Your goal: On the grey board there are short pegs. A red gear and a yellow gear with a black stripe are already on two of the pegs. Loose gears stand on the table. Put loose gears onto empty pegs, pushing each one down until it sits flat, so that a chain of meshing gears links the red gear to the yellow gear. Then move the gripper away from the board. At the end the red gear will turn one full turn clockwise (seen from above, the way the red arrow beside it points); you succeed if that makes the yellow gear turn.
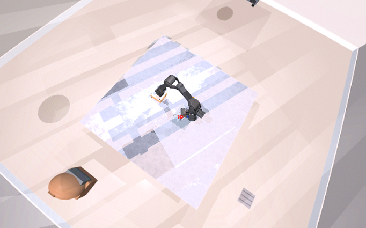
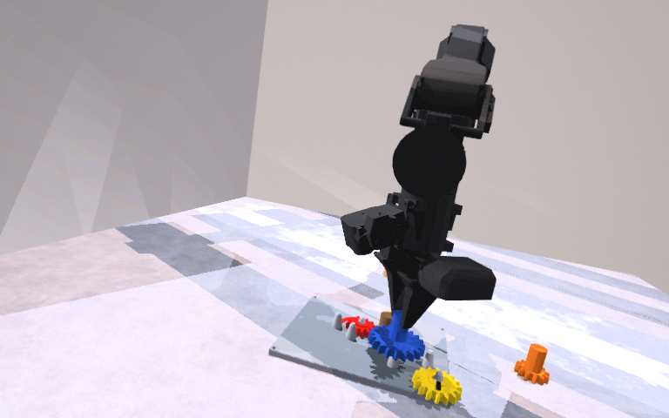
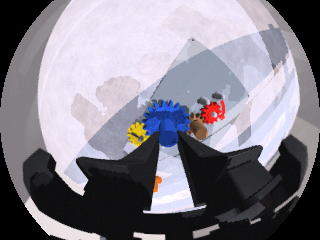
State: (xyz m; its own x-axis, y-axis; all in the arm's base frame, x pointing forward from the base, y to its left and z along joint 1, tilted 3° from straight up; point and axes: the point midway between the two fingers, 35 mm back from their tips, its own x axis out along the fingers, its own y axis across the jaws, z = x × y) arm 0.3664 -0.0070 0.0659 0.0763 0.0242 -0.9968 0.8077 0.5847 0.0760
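One claw (image 1: 186,116) (image 2: 400,320) (image 3: 167,134) pointing down | pinching blue gear's stem (image 2: 396,322) (image 3: 168,134) | gear (image 2: 395,343) (image 3: 166,116) above grey board (image 2: 315,334) (image 3: 200,70)

In the exterior view, we see the board (image 1: 181,123) (image 2: 315,347) (image 3: 190,67) on the table (image 1: 195,156) (image 2: 147,320) (image 3: 100,55) — a corner gear (image 2: 422,381) (image 3: 136,132) front right, a rear gear (image 1: 180,117) (image 2: 366,328) (image 3: 211,114) farther left. Between them, a raised gear (image 1: 187,116) (image 2: 389,346) (image 3: 165,117) hangs over the board, an inner gear (image 2: 385,318) (image 3: 201,132) partly behind — and an outer gear (image 1: 193,97) (image 2: 537,360) (image 3: 158,183) beyond, right.

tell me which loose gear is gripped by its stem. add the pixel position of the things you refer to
The blue gear (image 2: 395,343) (image 3: 167,119); the gripper's (image 2: 400,320) (image 3: 168,134) fingers pinch its stem, unlike the brown or orange one's.
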